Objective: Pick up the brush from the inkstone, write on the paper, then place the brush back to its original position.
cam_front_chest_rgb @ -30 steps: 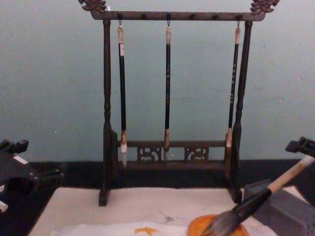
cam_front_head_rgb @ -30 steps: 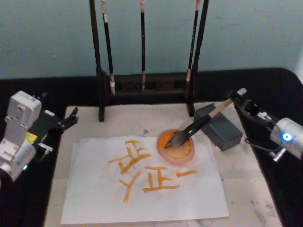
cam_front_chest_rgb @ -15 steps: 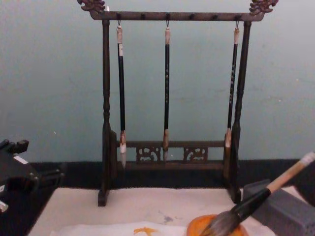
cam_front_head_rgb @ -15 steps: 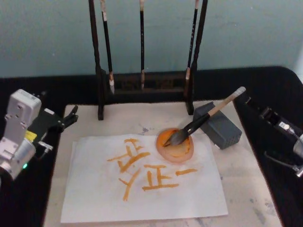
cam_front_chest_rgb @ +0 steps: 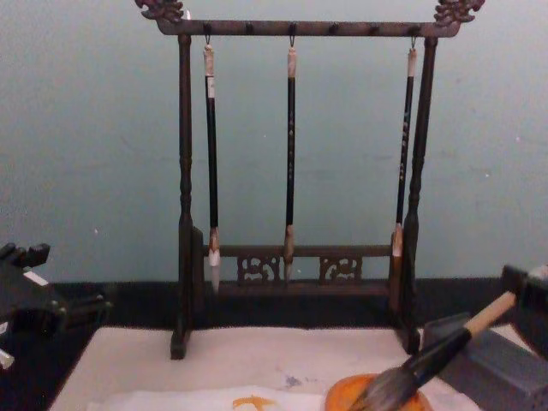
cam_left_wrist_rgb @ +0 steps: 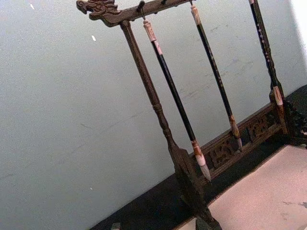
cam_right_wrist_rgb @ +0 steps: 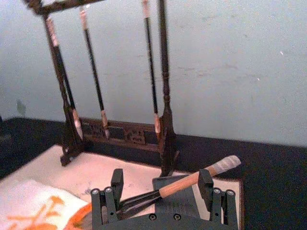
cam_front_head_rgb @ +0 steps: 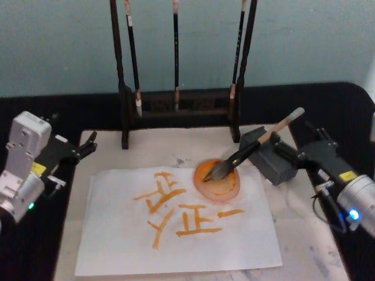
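So the desk [cam_front_head_rgb: 328,99] has a beige mat [cam_front_head_rgb: 304,234] on it, and on that the paper [cam_front_head_rgb: 117,246], which already carries several orange characters, so I'd guess the writing part is done. A rack [cam_front_head_rgb: 123,88] of thin brushes stands at the back. The brush [cam_front_head_rgb: 253,146] lies propped on the grey inkstone [cam_front_head_rgb: 272,161], its bristles down in the orange dish [cam_front_head_rgb: 218,181] just left of it and its pale handle end sticking up and away toward the back right, so its long axis runs diagonally. The right gripper [cam_right_wrist_rgb: 163,191] is by far the nearer one: it sits just right of the inkstone with its fingers [cam_right_wrist_rgb: 116,178] spread wide either side of the handle, not gripping it. The left gripper [cam_front_head_rgb: 88,145] is parked way off at the mat's left edge, fingers open.
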Robot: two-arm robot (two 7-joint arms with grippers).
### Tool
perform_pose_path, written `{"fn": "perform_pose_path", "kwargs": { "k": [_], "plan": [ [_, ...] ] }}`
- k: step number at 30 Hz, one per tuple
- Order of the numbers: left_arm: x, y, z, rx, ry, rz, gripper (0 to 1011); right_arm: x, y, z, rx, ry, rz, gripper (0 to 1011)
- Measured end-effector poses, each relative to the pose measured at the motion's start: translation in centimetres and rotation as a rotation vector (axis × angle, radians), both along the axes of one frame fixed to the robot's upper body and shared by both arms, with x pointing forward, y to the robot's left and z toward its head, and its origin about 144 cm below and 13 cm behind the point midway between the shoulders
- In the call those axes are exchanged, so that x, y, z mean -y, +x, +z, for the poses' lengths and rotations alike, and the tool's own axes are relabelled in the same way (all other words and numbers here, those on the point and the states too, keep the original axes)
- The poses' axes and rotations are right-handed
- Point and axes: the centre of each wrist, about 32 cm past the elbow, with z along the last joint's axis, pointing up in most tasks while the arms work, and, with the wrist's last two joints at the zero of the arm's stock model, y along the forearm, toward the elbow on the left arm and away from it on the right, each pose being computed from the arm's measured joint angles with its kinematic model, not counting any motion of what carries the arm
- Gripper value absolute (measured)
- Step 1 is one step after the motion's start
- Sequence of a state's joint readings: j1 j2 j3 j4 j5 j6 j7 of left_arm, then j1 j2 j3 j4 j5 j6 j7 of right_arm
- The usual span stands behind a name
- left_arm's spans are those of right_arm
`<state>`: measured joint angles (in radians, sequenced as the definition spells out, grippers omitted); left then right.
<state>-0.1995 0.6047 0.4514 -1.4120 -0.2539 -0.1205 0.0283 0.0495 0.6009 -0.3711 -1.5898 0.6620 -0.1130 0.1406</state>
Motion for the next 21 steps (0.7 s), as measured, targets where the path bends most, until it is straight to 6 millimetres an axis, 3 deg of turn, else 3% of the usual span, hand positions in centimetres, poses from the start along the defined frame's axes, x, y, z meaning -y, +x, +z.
{"fn": "perform_pose_path", "kwargs": {
  "k": [11,21],
  "plan": [
    [0.0,0.0,0.0,0.0,0.0,0.0,1010,-1.0,-0.2,-2.2,0.076,-0.181,-0.007,1000],
    [0.0,0.0,0.0,0.0,0.0,0.0,1009,-1.4,0.2,-2.9,0.071,-0.261,-0.022,1000]
  ]
}}
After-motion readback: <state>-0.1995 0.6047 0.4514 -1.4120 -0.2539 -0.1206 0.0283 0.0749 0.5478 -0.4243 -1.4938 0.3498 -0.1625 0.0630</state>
